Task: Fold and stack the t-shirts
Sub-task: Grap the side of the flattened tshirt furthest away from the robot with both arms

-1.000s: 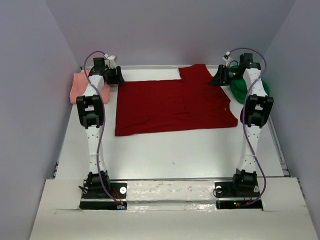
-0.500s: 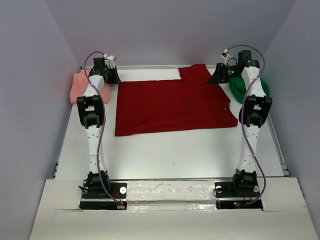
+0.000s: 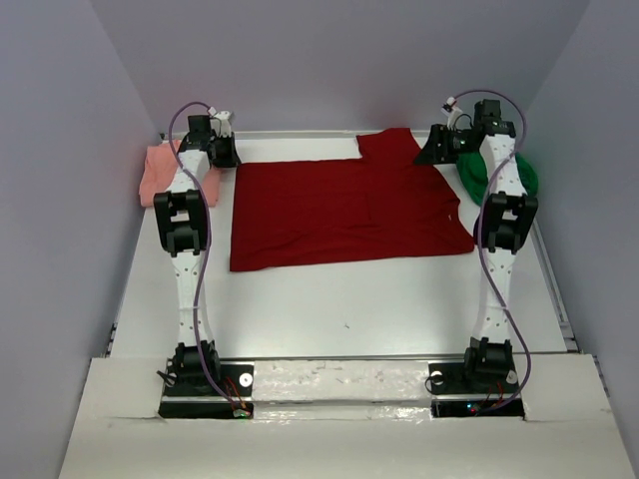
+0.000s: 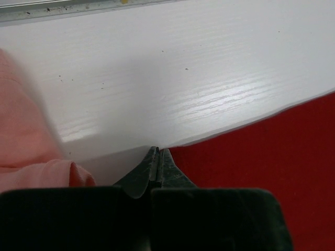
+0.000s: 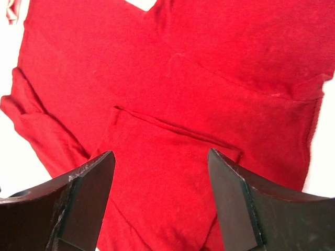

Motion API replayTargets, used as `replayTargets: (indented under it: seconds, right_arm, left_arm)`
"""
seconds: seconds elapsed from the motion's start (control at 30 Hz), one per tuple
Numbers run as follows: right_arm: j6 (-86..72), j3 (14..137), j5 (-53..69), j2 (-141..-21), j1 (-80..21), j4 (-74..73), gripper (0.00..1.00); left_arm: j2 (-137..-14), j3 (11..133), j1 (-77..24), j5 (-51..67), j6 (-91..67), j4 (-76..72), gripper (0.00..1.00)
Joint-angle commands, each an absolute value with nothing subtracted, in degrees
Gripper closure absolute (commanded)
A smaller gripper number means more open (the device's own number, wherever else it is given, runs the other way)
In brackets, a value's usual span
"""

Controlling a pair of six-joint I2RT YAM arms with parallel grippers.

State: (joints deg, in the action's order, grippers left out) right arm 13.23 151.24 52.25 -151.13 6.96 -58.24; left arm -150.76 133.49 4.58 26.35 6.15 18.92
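With the dark red t-shirt (image 3: 349, 210) spread flat and smooth across the upper centre of the top view, the fold is at the grasping step: the left gripper (image 4: 158, 152) is closed at its upper-left corner, the right gripper (image 5: 159, 157) hangs open above its upper-right part, so the next move probably calls for closing there.

red shirt (image 3: 349, 210) spread flat, pink shirt (image 3: 158, 175) left, green shirt (image 3: 474, 178) right

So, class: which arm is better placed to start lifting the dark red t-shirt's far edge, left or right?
Left, probably. The left fingers are shut right at the far left corner of the dark red t-shirt, perhaps pinching it; the right fingers are open, above the cloth, gripping nothing.
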Motion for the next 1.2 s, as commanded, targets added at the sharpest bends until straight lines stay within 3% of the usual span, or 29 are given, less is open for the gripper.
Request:
replayTargets:
  seconds: [0.0, 0.7, 0.83, 0.9, 1.17]
  right_arm:
    - [11.9, 155.3, 51.4, -154.1, 6.0, -55.1, 0.22]
    - [8.7, 156.5, 35.2, -158.0, 6.0, -40.0, 0.18]
    - [9.8, 155.7, 33.1, -158.6, 6.0, -39.6, 0.21]
    - [9.6, 156.0, 33.8, -159.3, 6.0, -39.6, 0.28]
    - [9.5, 159.7, 39.0, -162.9, 6.0, -42.3, 0.32]
  left_arm:
    - [-146.7, 130.9, 4.6, 24.5, 7.1, 23.0, 1.00]
    - [-141.2, 124.5, 3.0, 22.4, 8.9, 22.6, 1.00]
    - [-140.9, 124.2, 3.0, 22.6, 9.0, 22.6, 1.00]
    - [-140.8, 124.1, 2.9, 22.7, 8.9, 22.7, 1.00]
    - [-139.8, 122.6, 2.8, 22.2, 9.1, 22.5, 1.00]
